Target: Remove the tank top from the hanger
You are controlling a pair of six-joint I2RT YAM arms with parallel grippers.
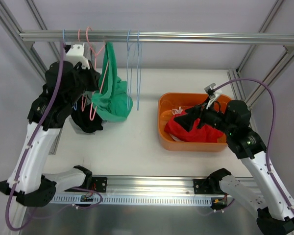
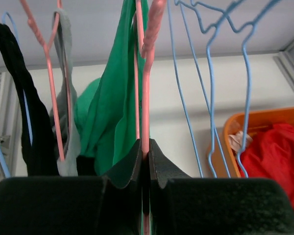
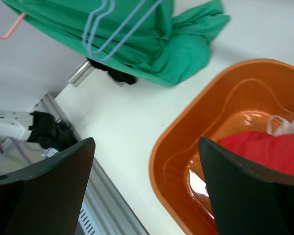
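A green tank top (image 1: 112,95) hangs bunched on a pink hanger (image 1: 92,113) from the top rail. My left gripper (image 1: 94,81) is beside it. In the left wrist view the left gripper (image 2: 144,147) is shut on the pink hanger's rod (image 2: 146,107), with the green tank top (image 2: 112,112) draped just left of the jaws. My right gripper (image 1: 192,117) is open and empty above the orange bin (image 1: 162,128). In the right wrist view the right gripper (image 3: 146,142) spans the bin's rim (image 3: 171,147), and the green top (image 3: 152,44) shows at the top.
A red garment (image 1: 193,129) lies in the orange bin, with a white item beside it. Empty blue hangers (image 1: 133,63) hang right of the green top. A black garment (image 1: 87,122) and another pink hanger (image 2: 45,63) hang to its left. The rail (image 1: 186,37) crosses the back.
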